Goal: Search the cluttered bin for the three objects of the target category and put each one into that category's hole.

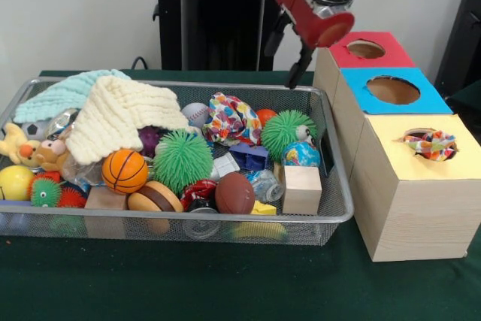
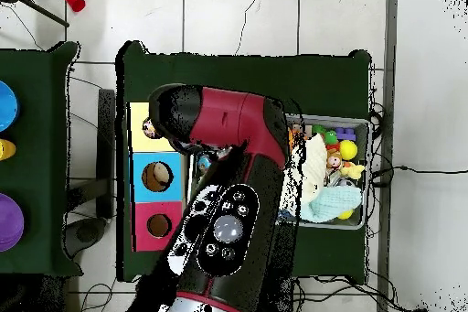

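Spotted bundle in yellow hole

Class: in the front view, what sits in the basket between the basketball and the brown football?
In the front view, a spiky green ball and a burger toy lie between the basketball and football.

Red-black arm reaches down from above, angled; dark claw hangs low, finger state unclear.
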